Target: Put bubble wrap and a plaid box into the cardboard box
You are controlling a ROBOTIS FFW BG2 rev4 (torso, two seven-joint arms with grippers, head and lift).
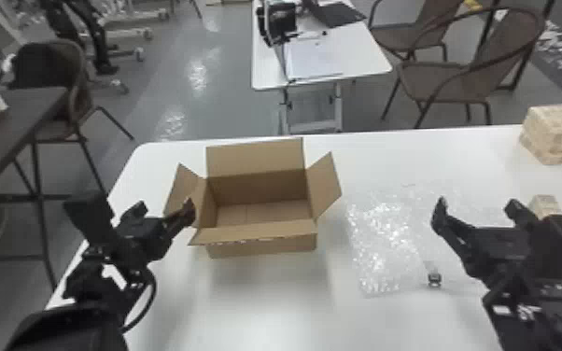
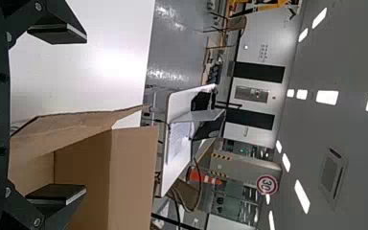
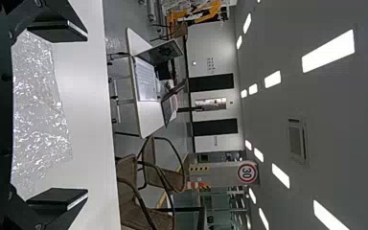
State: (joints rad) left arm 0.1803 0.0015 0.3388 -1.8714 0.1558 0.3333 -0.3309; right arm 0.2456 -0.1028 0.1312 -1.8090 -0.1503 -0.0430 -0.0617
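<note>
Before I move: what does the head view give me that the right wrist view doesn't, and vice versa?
Head view: open brown cardboard box; black two-fingered left gripper, open beside the box's left flap; large beige patterned block-shaped box at the table's far right; small beige block partly behind the right gripper.

Right wrist view: round red-rimmed sign; long white ceiling lights.

Both: clear crinkled bubble wrap spread on the white table; right gripper, black, open; brown curved-arm chairs beyond.
</note>
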